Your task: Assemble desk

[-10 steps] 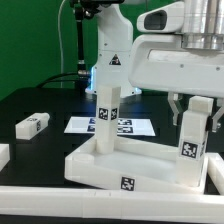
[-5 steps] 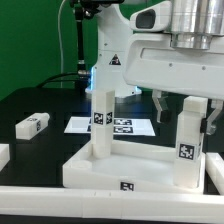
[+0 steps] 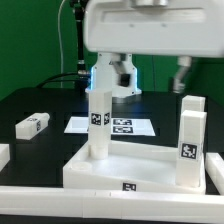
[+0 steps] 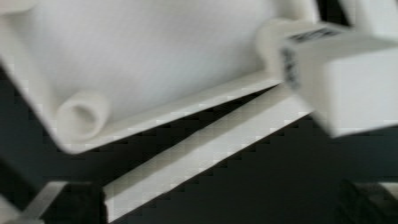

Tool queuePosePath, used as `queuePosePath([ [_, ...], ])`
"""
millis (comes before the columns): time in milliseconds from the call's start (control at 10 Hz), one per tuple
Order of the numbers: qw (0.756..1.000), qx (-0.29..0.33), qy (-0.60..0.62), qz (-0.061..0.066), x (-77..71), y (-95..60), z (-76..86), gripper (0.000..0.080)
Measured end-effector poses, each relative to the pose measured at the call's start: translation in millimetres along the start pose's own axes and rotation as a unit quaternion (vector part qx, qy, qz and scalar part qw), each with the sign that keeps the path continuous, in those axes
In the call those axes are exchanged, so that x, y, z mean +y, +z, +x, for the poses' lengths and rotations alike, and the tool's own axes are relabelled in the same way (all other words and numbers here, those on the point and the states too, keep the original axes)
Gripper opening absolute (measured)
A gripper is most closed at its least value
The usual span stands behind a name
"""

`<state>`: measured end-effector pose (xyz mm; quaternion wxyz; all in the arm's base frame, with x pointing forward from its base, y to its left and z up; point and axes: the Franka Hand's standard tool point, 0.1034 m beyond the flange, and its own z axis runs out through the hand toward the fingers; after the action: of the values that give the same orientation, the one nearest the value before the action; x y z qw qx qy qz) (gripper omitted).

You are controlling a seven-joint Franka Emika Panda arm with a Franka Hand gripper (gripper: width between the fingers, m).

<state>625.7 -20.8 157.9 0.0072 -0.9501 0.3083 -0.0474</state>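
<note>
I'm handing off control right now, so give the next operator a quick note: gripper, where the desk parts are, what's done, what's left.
The gripper is open and empty, high above the desk top.
Done: three legs stand upright in the desk top, one at the left and two at the right as the exterior view shows them. Whether they are fully seated cannot be told.
The loose leg lies on the table at the exterior view's left.
Left: fit the remaining leg, the loose one.

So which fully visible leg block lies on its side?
The leg block on the table at the exterior view's left; the other three stand upright in the desk top.
</note>
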Motion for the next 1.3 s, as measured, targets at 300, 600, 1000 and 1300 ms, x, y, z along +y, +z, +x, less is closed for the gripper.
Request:
queuePosePath([
  [300,1.0,-0.002,0.001,0.001,-6.8,1.2,-4.7,0.0649],
  [600,1.0,0.008,-0.02,0.006,9.3,6.9,-5.1,0.0649],
  [1000,0.997,0.016,-0.069,-0.009,124.5,30.5,14.1,0.0649],
  [1300,0.998,0.015,-0.065,-0.009,122.5,31.8,12.5,0.0649],
])
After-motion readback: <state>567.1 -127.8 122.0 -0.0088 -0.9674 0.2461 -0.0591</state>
